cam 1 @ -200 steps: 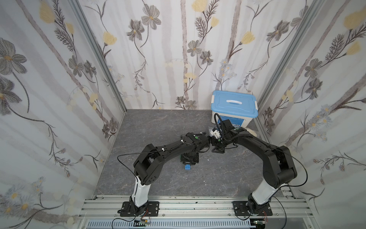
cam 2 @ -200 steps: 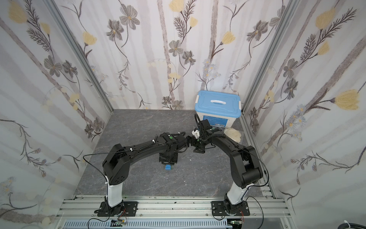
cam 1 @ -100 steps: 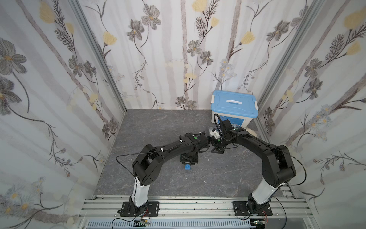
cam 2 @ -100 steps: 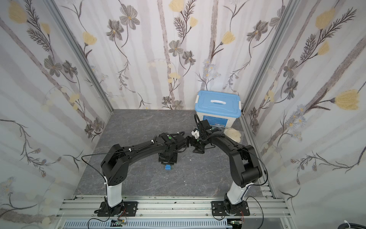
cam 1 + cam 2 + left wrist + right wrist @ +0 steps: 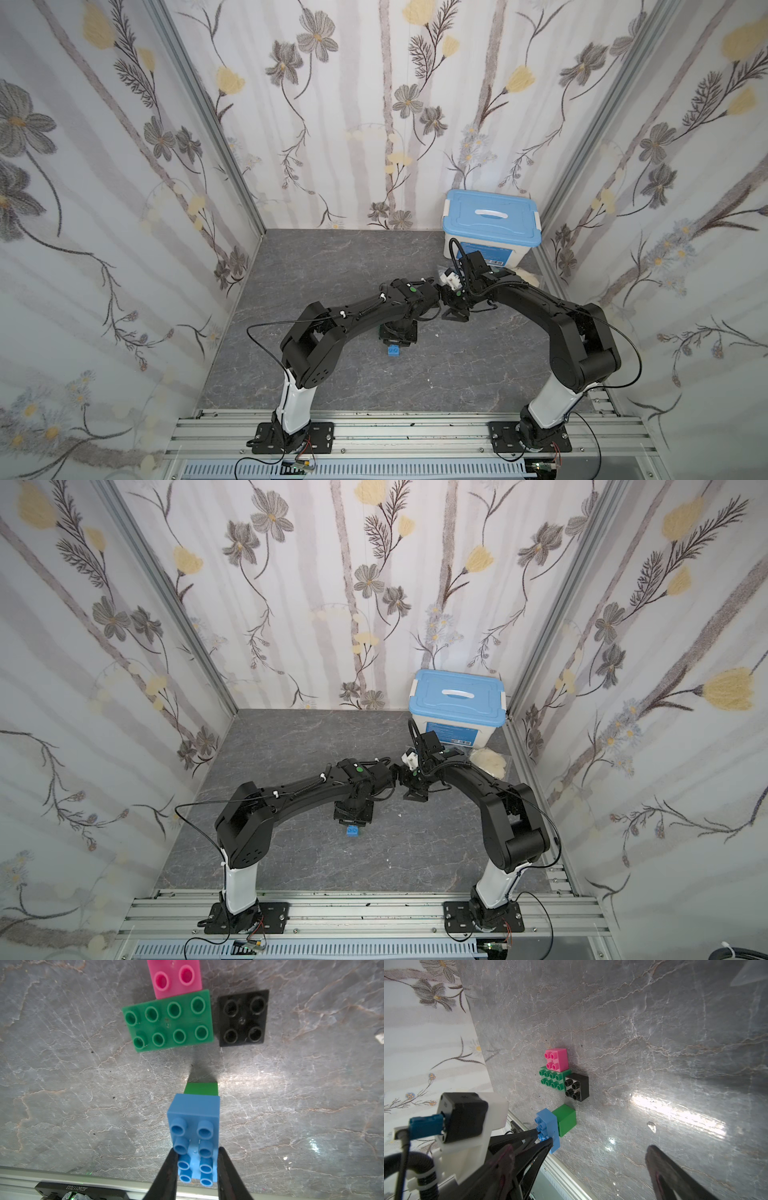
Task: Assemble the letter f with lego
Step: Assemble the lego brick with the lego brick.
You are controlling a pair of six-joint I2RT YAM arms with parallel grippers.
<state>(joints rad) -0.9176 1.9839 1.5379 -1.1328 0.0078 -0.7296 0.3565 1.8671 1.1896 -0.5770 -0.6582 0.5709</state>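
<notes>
My left gripper [image 5: 197,1167] is shut on one end of the long blue lego brick [image 5: 194,1136]. A small green brick [image 5: 201,1088] is joined under its other end, close over the table. Beyond it lie a flat green brick [image 5: 168,1023], a pink brick [image 5: 175,977] touching its edge, and a black brick [image 5: 243,1021] beside it. The right wrist view shows the same group: blue [image 5: 548,1126], small green [image 5: 565,1120], flat green [image 5: 552,1079], pink [image 5: 557,1058], black [image 5: 578,1086]. My right gripper [image 5: 580,1148] stands open and empty beside the left one. In both top views only the blue brick [image 5: 393,352] [image 5: 353,830] shows.
A white box with a blue lid [image 5: 490,222] [image 5: 457,704] stands at the back right corner, with a pale packet [image 5: 488,762] in front of it. Flowered walls close three sides. A metal rail [image 5: 374,432] runs along the table's front edge.
</notes>
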